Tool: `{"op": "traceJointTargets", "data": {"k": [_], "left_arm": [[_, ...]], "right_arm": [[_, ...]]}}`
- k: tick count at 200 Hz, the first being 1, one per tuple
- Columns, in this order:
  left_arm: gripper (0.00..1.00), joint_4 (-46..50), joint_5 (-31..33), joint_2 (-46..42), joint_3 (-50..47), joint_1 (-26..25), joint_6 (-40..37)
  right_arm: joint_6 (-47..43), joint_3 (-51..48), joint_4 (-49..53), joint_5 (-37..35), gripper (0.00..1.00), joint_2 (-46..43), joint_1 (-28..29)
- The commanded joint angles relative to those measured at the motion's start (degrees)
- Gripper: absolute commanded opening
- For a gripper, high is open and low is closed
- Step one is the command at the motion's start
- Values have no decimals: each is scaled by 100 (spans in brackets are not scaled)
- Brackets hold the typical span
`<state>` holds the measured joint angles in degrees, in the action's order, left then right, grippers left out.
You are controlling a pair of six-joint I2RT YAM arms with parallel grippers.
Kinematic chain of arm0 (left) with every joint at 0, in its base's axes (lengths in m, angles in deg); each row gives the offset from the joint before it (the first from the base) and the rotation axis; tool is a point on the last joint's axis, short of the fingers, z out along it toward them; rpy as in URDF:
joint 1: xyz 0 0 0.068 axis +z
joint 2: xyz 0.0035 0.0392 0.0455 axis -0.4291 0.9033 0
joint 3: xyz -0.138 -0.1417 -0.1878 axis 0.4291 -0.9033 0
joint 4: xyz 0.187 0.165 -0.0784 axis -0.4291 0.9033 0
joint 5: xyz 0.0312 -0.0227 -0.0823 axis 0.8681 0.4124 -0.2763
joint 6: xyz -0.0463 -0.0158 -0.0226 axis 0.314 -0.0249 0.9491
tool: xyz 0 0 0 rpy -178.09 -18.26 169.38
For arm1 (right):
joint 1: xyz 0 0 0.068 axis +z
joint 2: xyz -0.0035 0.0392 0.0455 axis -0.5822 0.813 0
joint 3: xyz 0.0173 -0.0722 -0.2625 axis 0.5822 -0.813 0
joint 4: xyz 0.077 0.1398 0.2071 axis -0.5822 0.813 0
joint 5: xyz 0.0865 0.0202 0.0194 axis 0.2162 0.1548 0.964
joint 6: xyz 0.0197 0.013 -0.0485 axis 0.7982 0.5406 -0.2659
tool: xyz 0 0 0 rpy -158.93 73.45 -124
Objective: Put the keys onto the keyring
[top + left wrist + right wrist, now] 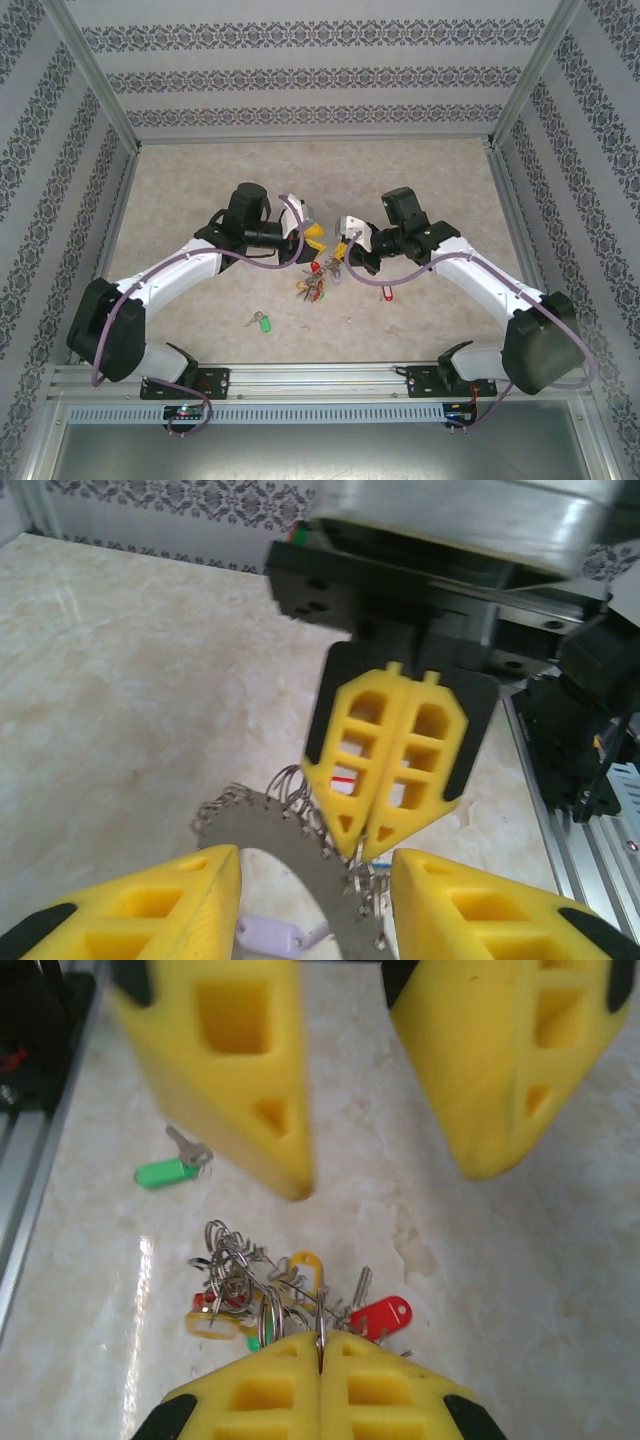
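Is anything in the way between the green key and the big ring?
Nothing visible is. The green key lies alone on the table, which is bare between it and the ring. The right gripper holds the ring pinched. The left gripper hangs open close to the ring.

The beige marbled table (200,180) is carrying a green-tagged key (260,321), which is lying flat at the lower centre-left of the top view. A small pale lilac key tag is hanging from the big ring, near the centre.
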<state>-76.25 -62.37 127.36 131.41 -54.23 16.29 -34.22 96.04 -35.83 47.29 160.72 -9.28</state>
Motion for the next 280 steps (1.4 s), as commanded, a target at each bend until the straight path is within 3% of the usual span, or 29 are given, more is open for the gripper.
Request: {"op": "traceJointTargets", "data": {"k": [1, 52, 96, 144, 161, 183, 201, 219, 257, 280], "left_arm": [[43, 252, -479, 146, 147, -57, -398], [41, 457, -614, 457, 305, -60, -728], [29, 986, -610, 568, 537, -37, -1112], [25, 1332, -490, 604, 645, -36, -1368], [24, 1190, -346, 509, 591, -27, -1271], [29, 876, -54, 419, 397, 28, -806], [32, 392, -63, 296, 16, 24, -508], [42, -77, -10, 187, -272, 25, -253], [45, 853, 385, 231, 4, -205, -808], [45, 771, 704, 188, -106, -313, -743]], "right_arm": [[362, 85, -555, 760, 0, 70, -27], [301, 0, -730, 637, 0, 90, -48], [249, -60, -664, 336, 0, 30, -31], [329, -144, -691, 273, 0, -94, -9], [622, -155, -694, -221, 0, -130, 2], [1229, -460, -1024, -989, 0, -480, -10], [1633, -665, -1283, -923, 0, -720, -12], [1911, -705, -1316, -778, 0, -759, 13], [2223, -641, -1307, -735, 0, -675, 69], [2280, -645, -1295, -714, 0, -648, 96]]}}
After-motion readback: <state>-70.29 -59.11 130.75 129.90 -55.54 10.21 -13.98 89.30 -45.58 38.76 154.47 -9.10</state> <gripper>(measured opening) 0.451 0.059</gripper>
